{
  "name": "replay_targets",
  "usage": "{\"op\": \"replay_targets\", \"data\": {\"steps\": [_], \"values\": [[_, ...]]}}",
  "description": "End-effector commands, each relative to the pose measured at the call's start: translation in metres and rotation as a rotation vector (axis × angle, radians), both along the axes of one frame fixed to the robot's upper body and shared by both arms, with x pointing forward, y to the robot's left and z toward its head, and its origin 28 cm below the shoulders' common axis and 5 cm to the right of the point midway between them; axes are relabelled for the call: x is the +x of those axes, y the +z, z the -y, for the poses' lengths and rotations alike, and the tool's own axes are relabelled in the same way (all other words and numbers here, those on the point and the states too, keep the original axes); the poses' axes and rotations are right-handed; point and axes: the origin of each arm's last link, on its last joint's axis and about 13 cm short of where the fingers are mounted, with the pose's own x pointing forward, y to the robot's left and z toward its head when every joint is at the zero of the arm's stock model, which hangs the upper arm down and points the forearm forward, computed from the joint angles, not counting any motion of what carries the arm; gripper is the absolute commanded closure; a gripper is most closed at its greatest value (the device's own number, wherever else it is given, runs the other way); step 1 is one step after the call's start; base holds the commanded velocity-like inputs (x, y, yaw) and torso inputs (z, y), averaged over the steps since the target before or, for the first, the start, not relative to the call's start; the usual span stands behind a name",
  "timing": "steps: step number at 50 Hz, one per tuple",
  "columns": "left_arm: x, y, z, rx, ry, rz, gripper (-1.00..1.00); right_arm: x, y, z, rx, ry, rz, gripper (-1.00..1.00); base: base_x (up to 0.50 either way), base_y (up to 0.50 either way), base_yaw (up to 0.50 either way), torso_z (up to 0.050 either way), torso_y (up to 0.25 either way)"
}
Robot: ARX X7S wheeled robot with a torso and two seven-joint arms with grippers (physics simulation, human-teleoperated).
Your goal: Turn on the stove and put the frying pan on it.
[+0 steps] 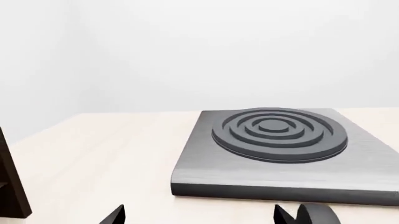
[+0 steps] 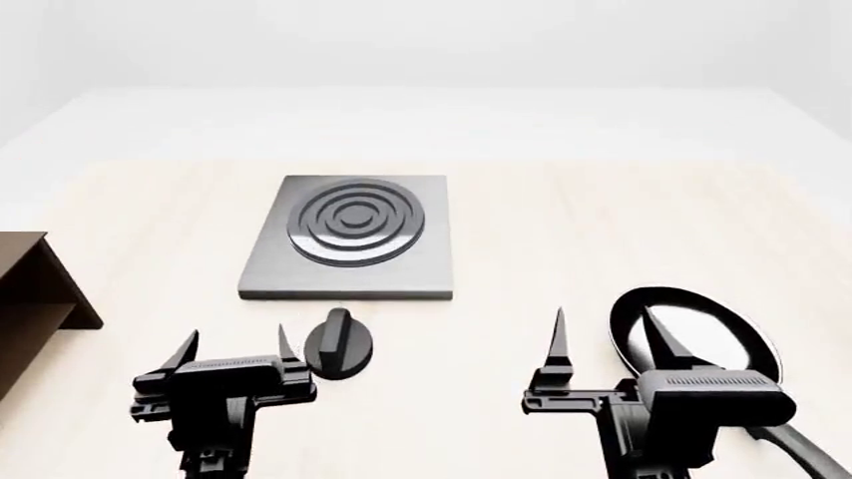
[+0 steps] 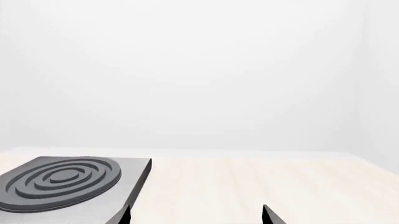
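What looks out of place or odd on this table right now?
Only the small black round knob: it sits loose on the pale wooden table, apart from the flat grey metal stove plate rather than mounted on it. Nothing looks spilled, tipped or damaged.

In the head view the right claw (image 2: 602, 344) covers the near part of the round black frying pan with the pale shiny inside (image 2: 692, 324), and its long black handle (image 2: 799, 449) runs off the lower right corner. The dark brown wooden shelf (image 2: 34, 284) is cut by the left edge. The flat square grey metal stove (image 1: 281, 154) loses its right side in the left wrist view, where only fingertips (image 1: 115, 215) show.
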Motion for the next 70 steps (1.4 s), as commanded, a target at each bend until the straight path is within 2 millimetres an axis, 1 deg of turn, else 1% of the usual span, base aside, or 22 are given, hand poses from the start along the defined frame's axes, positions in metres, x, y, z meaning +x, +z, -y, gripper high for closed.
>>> {"op": "replay_targets", "data": {"steps": [1,16,24,35,41,47,48,49,50,52,53,55,56,57,58,60,62,64,65,67,68,70], "values": [[0.007,-0.012,-0.003,0.017,0.023,-0.04,-1.0,0.0,-0.001,0.0,-0.002,0.002,-0.003,-1.0,0.0,0.0,0.0,0.0,0.0],[0.014,-0.025,0.005,0.036,-0.005,-0.094,-1.0,0.0,0.001,0.001,0.007,0.004,-0.006,-1.0,0.0,0.0,0.0,0.0,0.0],[0.019,-0.027,0.012,0.053,-0.041,-0.108,-1.0,0.0,0.001,0.001,0.007,0.004,-0.004,-1.0,0.0,0.0,0.0,0.0,0.0],[0.02,-0.03,0.024,0.063,-0.116,-0.128,-1.0,-0.001,0.001,0.001,0.008,0.008,-0.003,-1.0,0.0,0.0,0.0,0.0,0.0],[0.021,-0.025,0.034,0.08,-0.186,-0.111,-1.0,-0.001,0.001,0.001,0.007,0.007,-0.002,-1.0,0.0,0.0,0.0,0.0,0.0],[0.017,-0.012,0.045,0.066,-0.263,-0.079,-1.0,0.0,0.001,0.002,0.01,0.002,0.0,-1.0,0.0,0.0,0.0,0.0,0.0],[0.008,0.004,0.049,0.033,-0.312,-0.034,-1.0,-0.001,0.001,0.002,0.009,0.001,0.0,-1.0,0.0,0.0,0.0,0.0,0.0],[0.006,0.008,0.049,0.031,-0.318,-0.023,-1.0,0.0,0.001,0.002,0.01,0.001,0.0,-1.0,0.0,0.0,0.0,0.0,0.0],[0.002,0.017,0.048,0.021,-0.319,0.005,-1.0,0.0,0.001,0.002,0.01,0.0,0.0,-1.0,0.0,0.0,0.0,0.0,0.0],[-0.002,0.025,0.046,0.004,-0.32,0.027,-1.0,0.0,0.0,0.002,0.009,-0.001,0.0,-1.0,0.0,0.0,0.0,0.0,0.0],[-0.005,0.035,0.043,-0.009,-0.307,0.058,-1.0,0.0,0.0,0.002,0.008,-0.001,-0.003,-1.0,0.0,0.0,0.0,0.0,0.0],[-0.009,0.045,0.04,-0.017,-0.299,0.087,-1.0,0.0,0.0,0.002,0.0,0.0,-0.001,-1.0,0.0,0.0,0.0,0.0,0.0],[-0.017,0.043,0.006,-0.032,-0.104,0.105,-1.0,0.016,0.019,0.016,-0.072,0.044,-0.012,-1.0,0.0,0.0,0.0,0.0,0.0],[-0.017,0.044,0.005,-0.032,-0.104,0.105,-1.0,0.017,0.021,0.016,-0.106,0.038,-0.015,-1.0,0.0,0.0,0.0,0.0,0.0],[-0.017,0.045,0.005,-0.032,-0.105,0.109,-1.0,0.017,0.025,0.016,-0.122,0.07,-0.049,-1.0,0.0,0.0,0.0,0.0,0.0],[-0.017,0.045,0.005,-0.027,-0.109,0.111,-1.0,0.016,0.032,0.018,-0.147,0.108,-0.054,-1.0,0.0,0.0,0.0,0.0,0.0],[-0.018,0.041,0.006,-0.017,-0.119,0.103,-1.0,0.018,0.043,0.022,-0.154,0.125,-0.018,-1.0,0.0,0.0,0.0,0.0,0.0],[-0.019,0.039,0.006,-0.01,-0.123,0.099,-1.0,0.019,0.05,0.026,-0.19,0.134,-0.045,-1.0,0.0,0.0,0.0,0.0,0.0],[-0.019,0.039,0.004,-0.011,-0.123,0.096,-1.0,0.019,0.057,0.03,-0.229,0.118,-0.039,-1.0,0.0,0.0,0.0,0.0,0.0],[-0.02,0.041,0.003,-0.009,-0.121,0.099,-1.0,0.018,0.063,0.033,-0.268,0.124,-0.029,-1.0,0.0,0.0,0.0,0.0,0.0],[-0.021,0.043,0.003,-0.008,-0.118,0.103,-1.0,0.019,0.071,0.038,-0.288,0.105,-0.035,-1.0,0.0,0.0,0.0,0.0,0.0],[-0.021,0.043,0.003,-0.006,-0.116,0.106,-1.0,0.019,0.079,0.041,-0.338,0.09,-0.033,-1.0,0.0,0.0,0.0,0.0,0.0]]}}
